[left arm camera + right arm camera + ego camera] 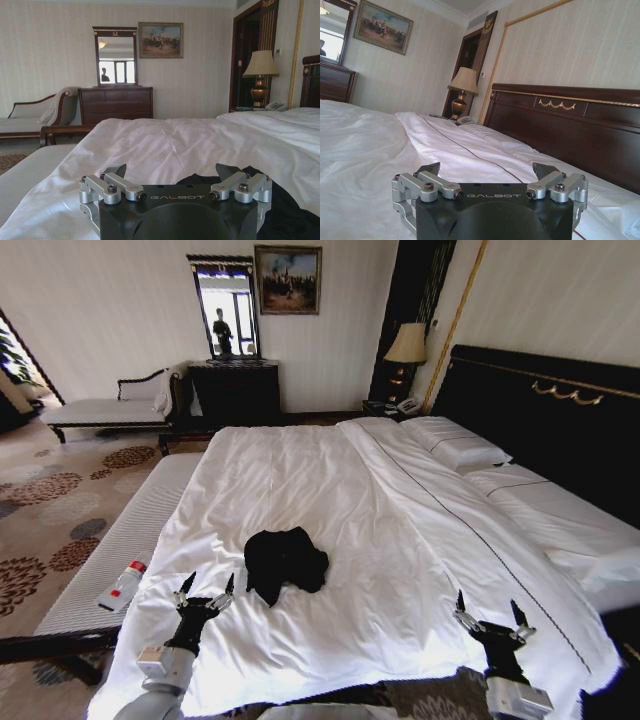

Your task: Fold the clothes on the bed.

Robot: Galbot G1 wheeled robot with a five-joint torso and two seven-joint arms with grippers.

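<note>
The clothes (285,560) are a crumpled black heap on the white duvet of the bed (330,500), near its foot. In the left wrist view the black cloth (295,210) lies just past the fingers. My left gripper (208,586) is open and hovers low over the duvet, a short way left of the heap, touching nothing. In its own view the left gripper (172,170) has its fingers spread wide. My right gripper (491,608) is open over the bed's near right part, well away from the heap. Seen from its wrist, the right gripper (487,167) holds nothing.
A pale striped bench (120,540) runs along the bed's left side with a small white and red bottle (122,585) on it. Pillows (455,445) lie against the dark headboard (540,410). A dark dresser (235,390), a chaise longue (105,410) and a lamp (406,345) stand beyond.
</note>
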